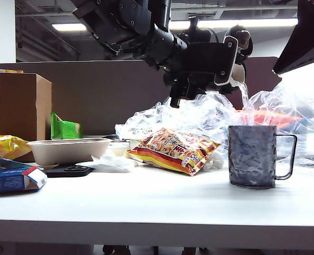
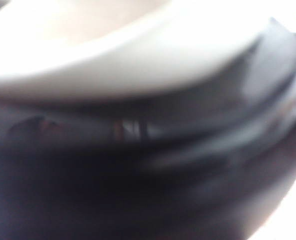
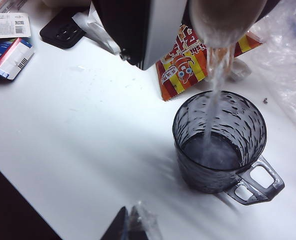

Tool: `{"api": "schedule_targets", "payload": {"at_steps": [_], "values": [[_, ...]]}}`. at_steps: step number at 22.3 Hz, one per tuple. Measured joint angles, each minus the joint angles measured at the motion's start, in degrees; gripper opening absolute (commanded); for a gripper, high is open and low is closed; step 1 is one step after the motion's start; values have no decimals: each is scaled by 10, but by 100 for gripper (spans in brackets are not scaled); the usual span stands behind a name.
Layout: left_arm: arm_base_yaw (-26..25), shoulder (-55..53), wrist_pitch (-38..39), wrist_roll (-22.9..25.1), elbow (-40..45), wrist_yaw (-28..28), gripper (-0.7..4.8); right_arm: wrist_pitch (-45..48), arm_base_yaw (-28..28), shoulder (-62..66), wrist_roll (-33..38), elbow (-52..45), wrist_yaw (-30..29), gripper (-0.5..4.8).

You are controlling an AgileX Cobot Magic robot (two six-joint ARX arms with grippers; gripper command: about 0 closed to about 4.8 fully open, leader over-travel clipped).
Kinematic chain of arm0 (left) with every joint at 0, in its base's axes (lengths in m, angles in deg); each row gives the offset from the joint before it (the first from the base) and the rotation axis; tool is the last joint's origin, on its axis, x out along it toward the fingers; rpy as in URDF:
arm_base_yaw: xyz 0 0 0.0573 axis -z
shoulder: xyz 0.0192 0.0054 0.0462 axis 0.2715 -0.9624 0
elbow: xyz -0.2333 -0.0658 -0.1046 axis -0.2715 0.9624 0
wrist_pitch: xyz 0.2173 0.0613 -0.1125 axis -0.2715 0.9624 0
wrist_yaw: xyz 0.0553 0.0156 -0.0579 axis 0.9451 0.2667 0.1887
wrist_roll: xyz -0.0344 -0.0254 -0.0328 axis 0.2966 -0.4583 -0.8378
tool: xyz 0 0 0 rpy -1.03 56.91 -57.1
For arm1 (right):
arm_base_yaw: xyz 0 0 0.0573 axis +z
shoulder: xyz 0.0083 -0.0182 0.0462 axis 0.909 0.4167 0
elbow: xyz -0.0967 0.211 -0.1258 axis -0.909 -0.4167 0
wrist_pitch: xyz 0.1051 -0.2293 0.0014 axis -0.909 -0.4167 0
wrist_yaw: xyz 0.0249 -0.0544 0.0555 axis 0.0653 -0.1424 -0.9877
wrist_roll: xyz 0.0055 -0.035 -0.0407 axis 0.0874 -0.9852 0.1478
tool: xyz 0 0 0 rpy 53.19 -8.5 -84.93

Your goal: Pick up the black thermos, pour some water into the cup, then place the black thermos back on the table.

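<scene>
My left gripper (image 1: 180, 74) is shut on the black thermos (image 1: 210, 62), which it holds tipped on its side high over the table (image 1: 162, 204). Water runs from the pale spout (image 1: 237, 74) down into the cup (image 1: 252, 155), a smoky dimpled mug standing at the right with its handle to the right. The left wrist view is filled by the blurred black thermos (image 2: 137, 190). In the right wrist view the thermos (image 3: 130, 25) pours a stream into the partly filled cup (image 3: 220, 142). My right gripper (image 3: 130, 227) hangs shut and empty above the table (image 3: 87, 125) near the cup.
A striped snack bag (image 1: 172, 150) lies left of the cup, with crumpled clear plastic (image 1: 199, 119) behind both. Further left are a beige tray (image 1: 66, 150), a black flat object (image 1: 69, 170), a blue box (image 1: 10, 178) and a cardboard box (image 1: 24, 103).
</scene>
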Motion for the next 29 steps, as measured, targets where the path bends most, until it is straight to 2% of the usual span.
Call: {"api": "schedule_targets", "payload": {"at_steps": [10,12,16,29], "values": [[0,0,-1,27,-1,0,-6,-18,0,0,0,0,4,-6],[0,0,-1,27,-1,0,-6,-27,0,0,0,0,30,-6],[0,0,-3,28,-1,0,-6,-38,0,0,-9,0,132,-6],[0,0,-5,29,-1,0,-6,-38,0,0,-26,0,136,-6]]}}
